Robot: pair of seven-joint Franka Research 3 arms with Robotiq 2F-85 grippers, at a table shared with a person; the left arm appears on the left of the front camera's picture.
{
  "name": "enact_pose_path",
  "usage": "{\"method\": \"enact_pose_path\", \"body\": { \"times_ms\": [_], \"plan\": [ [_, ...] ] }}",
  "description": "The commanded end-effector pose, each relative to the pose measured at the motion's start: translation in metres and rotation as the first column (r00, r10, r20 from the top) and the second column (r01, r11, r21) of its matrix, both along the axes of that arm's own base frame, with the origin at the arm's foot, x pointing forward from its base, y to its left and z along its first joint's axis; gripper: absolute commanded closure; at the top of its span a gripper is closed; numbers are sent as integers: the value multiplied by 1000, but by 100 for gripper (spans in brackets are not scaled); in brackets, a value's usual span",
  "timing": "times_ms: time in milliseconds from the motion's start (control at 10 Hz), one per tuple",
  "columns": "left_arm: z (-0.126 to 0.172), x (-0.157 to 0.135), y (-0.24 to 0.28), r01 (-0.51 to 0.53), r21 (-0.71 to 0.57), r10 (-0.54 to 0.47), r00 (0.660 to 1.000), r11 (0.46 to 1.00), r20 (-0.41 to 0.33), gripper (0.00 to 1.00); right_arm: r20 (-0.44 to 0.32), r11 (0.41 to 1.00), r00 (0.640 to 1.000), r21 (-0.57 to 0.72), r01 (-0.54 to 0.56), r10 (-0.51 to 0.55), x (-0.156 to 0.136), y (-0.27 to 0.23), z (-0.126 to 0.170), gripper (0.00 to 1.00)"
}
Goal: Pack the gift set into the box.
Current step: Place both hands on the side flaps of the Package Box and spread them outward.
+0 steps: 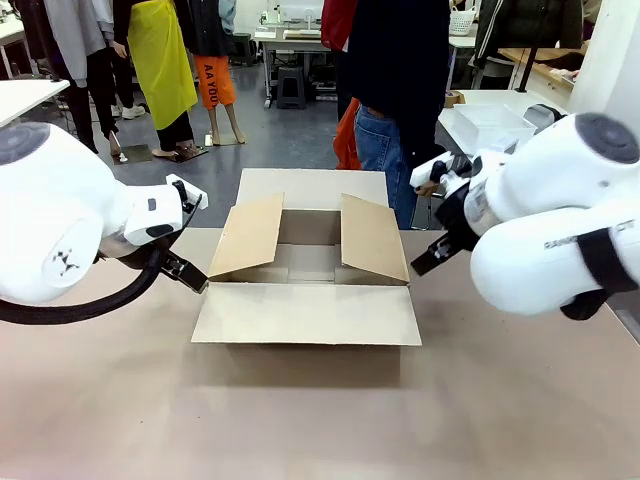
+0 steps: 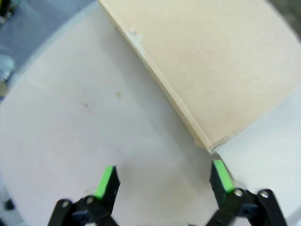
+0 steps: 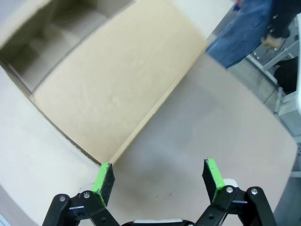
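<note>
Left gripper point(image 2: 163, 181) hangs spread and empty over the table point(image 2: 94, 117) beside a flap corner; right gripper point(image 3: 157, 179) likewise (one pad point(image 3: 103, 175) just beside cardboard). Between them, mid-table, sits the box point(image 1: 305, 315), flaps open; a person point(image 1: 395, 90) stands beyond.

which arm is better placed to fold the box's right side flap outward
Likely the right. The right gripper hangs open beside the near corner of that flap, while the left gripper is open at the opposite side of the box, by the other flap.
</note>
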State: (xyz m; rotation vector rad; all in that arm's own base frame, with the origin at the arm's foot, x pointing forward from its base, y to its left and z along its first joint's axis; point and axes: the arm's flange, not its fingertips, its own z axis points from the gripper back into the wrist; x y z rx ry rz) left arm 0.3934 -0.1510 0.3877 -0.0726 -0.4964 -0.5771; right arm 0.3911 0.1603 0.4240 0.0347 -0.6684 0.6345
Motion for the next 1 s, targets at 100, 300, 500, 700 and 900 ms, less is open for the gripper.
{"method": "enact_pose_path", "body": {
  "times_ms": [100, 300, 500, 700, 900],
  "plan": [
    [89, -52, 58, -149, -149, 144, 989, 978, -43, 0, -36, 980, 996, 177, 93, -88, -54, -58, 78, 0],
    [131, -66, 123, -215, -501, 201, 976, 838, -84, 0, -258, 856, 950, 437, 275, -174, -57, -109, 103, 0],
    [113, -51, 205, -317, -775, 250, 945, 547, -210, 0, -456, 576, 887, 708, 409, -70, -57, -193, 95, 0],
    [37, -35, 292, -458, -876, 255, 874, 151, -413, 0, -495, 200, 868, 847, 493, -43, -76, -295, 49, 0],
    [-24, -43, 329, -532, -833, 383, 745, -153, -546, 0, -598, -82, 800, 801, 593, -46, -89, -360, -24, 0]
  ]
}}
